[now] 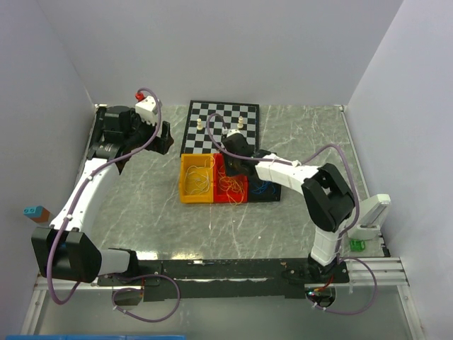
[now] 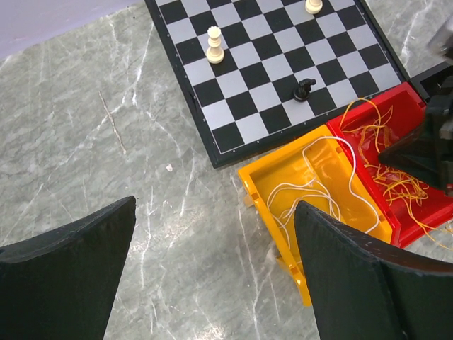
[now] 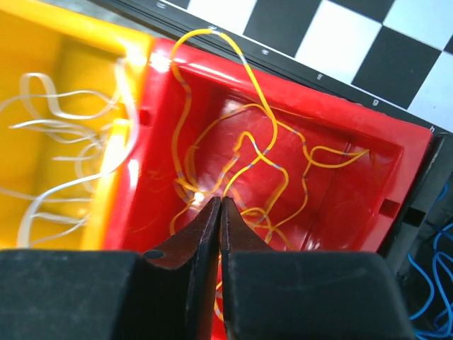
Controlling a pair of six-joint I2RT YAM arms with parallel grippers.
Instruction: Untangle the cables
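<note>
Right gripper [image 3: 220, 205] closed over orange-yellow cables [image 3: 265, 134]; three bins [image 2: 263, 185], three chessmen [image 2: 214, 44].

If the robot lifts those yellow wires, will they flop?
Probably flop: the yellow wires lie in loose curls. Likely very light, being far thinner than the tips of the right gripper. Looped together, several may rise at once.

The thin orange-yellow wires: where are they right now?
Top view, centre: the thin orange-yellow wires lie in the red plastic bin, right of the yellow plastic bin, just below the checkered chessboard.
</note>
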